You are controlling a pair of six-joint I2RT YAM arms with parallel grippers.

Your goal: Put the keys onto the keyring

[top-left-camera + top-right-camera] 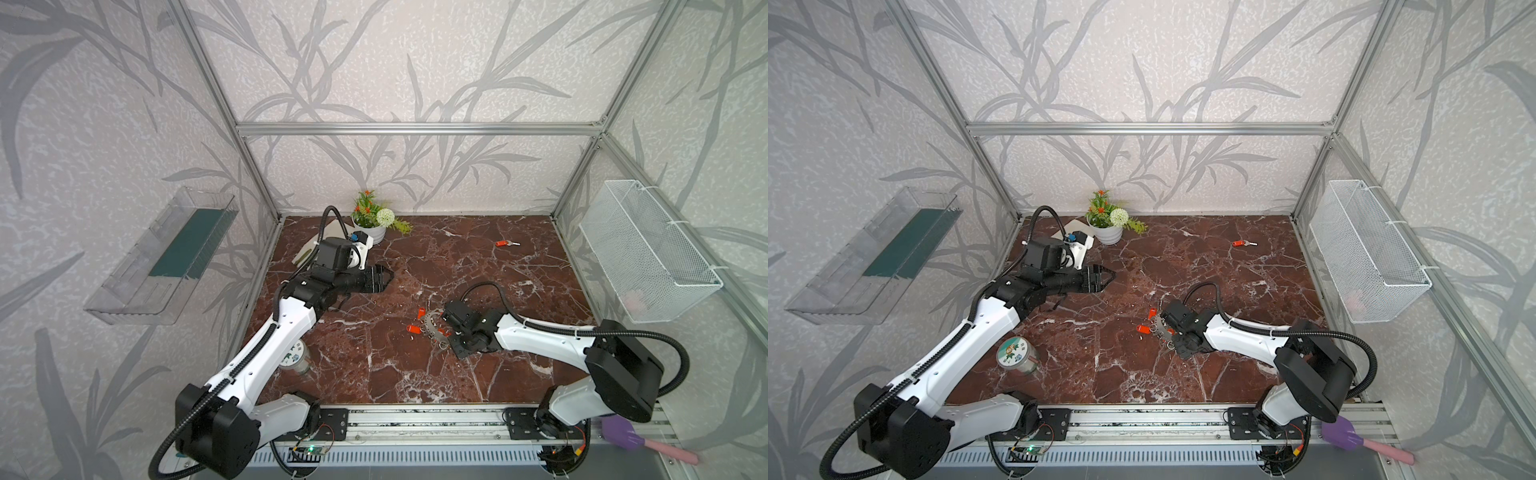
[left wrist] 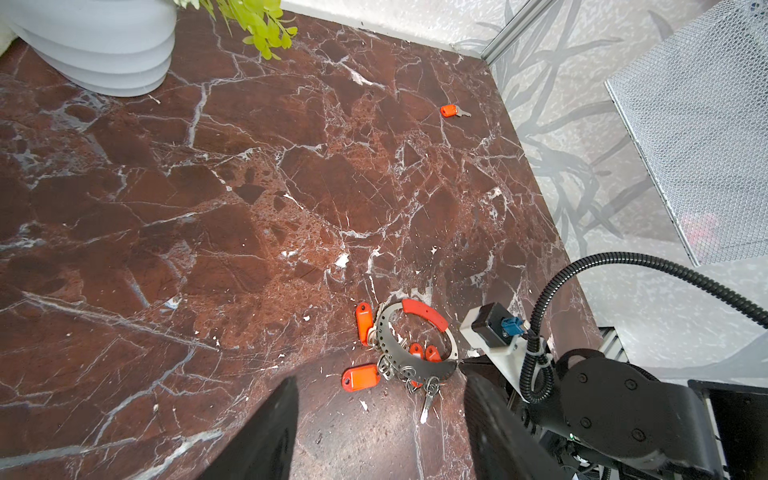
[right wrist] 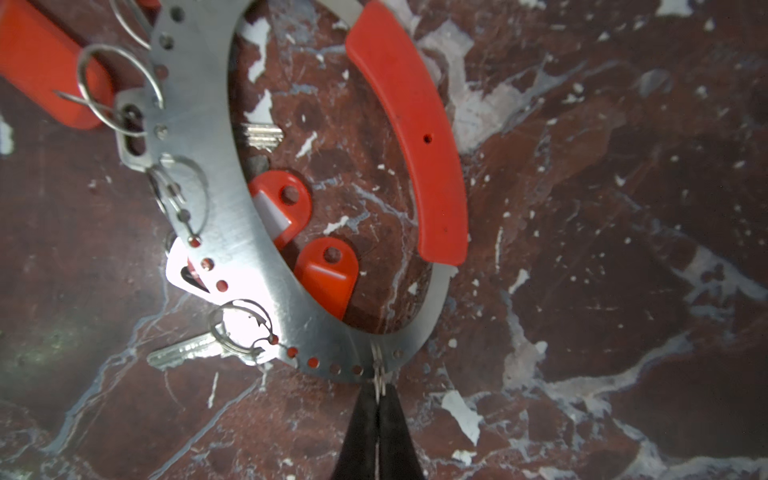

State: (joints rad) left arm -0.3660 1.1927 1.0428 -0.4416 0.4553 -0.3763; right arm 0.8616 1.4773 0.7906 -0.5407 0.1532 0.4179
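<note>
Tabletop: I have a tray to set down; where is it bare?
Bare: the middle between left hand, lone key and keyring; the front strip beside the jar. Crowded: around the keyring, where the right hand pinches a small ring, and by the flowerpot.

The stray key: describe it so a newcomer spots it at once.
Start at the red-brown marble table, then its far right part, toward the white mesh basket. One orange-tagged key lies there alone, unlike the other keys clustered at the keyring.

Red marble surface (image 1: 457,374): keyring (image 2: 411,369) with tagged keys (image 2: 360,377) centre-right, loose key (image 1: 505,243) back right, flowerpot (image 1: 371,233) at back, tin (image 1: 1013,352) front-left.
</note>
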